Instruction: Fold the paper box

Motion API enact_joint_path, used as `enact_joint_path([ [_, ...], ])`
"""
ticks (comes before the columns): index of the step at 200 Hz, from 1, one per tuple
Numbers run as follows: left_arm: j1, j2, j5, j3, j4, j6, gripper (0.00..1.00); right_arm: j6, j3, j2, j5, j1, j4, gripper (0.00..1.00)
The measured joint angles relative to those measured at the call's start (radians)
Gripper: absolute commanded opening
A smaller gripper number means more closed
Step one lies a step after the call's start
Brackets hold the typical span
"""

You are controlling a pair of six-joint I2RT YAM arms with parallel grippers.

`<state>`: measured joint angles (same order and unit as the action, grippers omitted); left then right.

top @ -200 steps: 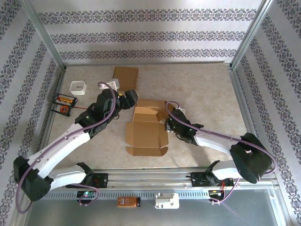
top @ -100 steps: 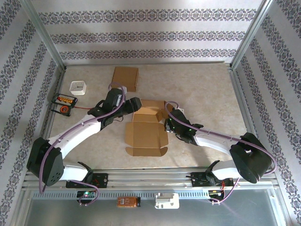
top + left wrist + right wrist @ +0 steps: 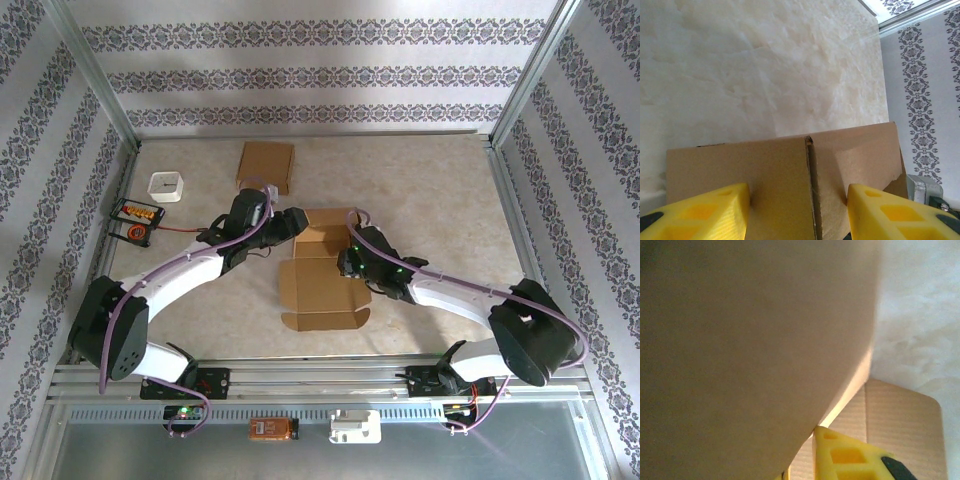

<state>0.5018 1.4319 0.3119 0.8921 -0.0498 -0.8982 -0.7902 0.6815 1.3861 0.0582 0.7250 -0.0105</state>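
The paper box (image 3: 318, 290) is a brown cardboard blank lying mostly flat at the table's middle, with its far panels partly raised. My left gripper (image 3: 297, 222) is at the box's far left corner. In the left wrist view its yellow fingers (image 3: 715, 210) stand apart, with two box panels (image 3: 770, 170) and their seam between them. My right gripper (image 3: 346, 262) is at the right side flap. In the right wrist view the flap (image 3: 750, 340) is pinched at the yellow fingers (image 3: 840, 455) and hides most of the scene.
A second flat cardboard piece (image 3: 266, 165) lies at the back. A small white container (image 3: 166, 186) and a black tray of orange items (image 3: 135, 220) sit at the left. Metal frame rails and patterned walls bound the table.
My left arm has stretched out and lowered, bringing its gripper right onto the box's far left corner with the jaws narrowing. The box has shifted slightly right. The right gripper kept its hold.
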Motion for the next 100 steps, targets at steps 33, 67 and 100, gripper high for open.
enact_joint_path([
  [33, 0.0, 0.004, 0.005, -0.008, -0.013, -0.008, 0.54, -0.001, 0.043, 0.078, 0.022, 0.019, -0.014, 0.26],
  [67, 0.0, 0.004, -0.012, -0.023, -0.007, 0.006, 0.59, 0.008, 0.064, 0.133, 0.029, 0.019, -0.077, 0.38],
  [100, 0.0, 0.002, -0.06, -0.024, 0.018, 0.062, 0.62, 0.059, 0.061, 0.125, -0.004, 0.037, -0.089, 0.45],
])
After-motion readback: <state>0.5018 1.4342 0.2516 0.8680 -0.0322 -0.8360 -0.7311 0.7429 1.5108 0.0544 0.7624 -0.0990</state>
